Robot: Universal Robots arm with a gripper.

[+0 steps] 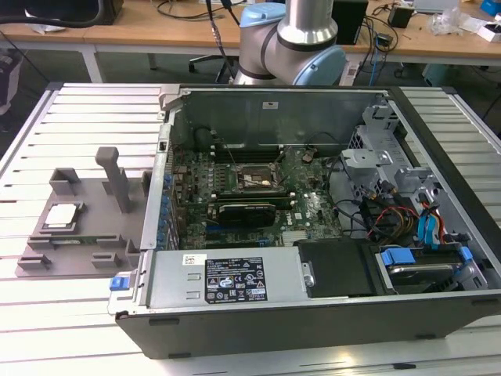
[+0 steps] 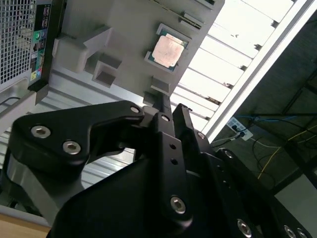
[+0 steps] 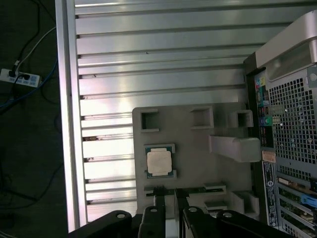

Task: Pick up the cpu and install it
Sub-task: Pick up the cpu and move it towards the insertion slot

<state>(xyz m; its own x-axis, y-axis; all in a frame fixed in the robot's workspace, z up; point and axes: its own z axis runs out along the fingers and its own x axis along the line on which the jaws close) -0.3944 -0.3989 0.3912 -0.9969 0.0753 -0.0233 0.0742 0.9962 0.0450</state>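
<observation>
The cpu is seen lying flat in a recess of the grey tray, which rests on the slatted bench just beside the open case, at the exterior view's left. In both wrist views the tool is seen near the cpu but apart from it, its 2 fingers parted by a narrow gap with nothing gripped and its body cut off at the frame. The arm is cut off at the exterior view's top edge.

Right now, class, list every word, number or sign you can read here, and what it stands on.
White label on the computer case: print there, too small to read.
Coloured stickers on the case's rear panel: blurred, unreadable.
cpu on the grey tray: no legible marking.
Nothing can be quoted.
</observation>
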